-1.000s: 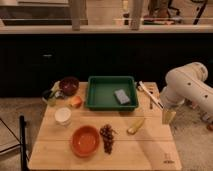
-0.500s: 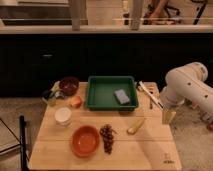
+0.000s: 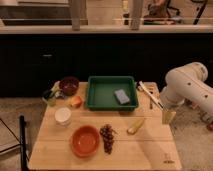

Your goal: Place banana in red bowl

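Note:
The banana (image 3: 135,126) is a short pale-yellow piece lying on the wooden table, right of centre. The red bowl (image 3: 85,140) is wide, shallow and orange-red, near the table's front left, with nothing in it. A dark grape bunch (image 3: 107,137) lies between the bowl and the banana. My gripper (image 3: 168,116) hangs from the white arm (image 3: 187,87) at the table's right edge, to the right of the banana and well above the tabletop, apart from it.
A green tray (image 3: 102,92) holding a grey sponge (image 3: 121,96) stands at the back centre. A dark maroon bowl (image 3: 69,85), a white cup (image 3: 63,115) and an orange piece (image 3: 76,102) are at the left. Utensils (image 3: 149,93) lie at the back right.

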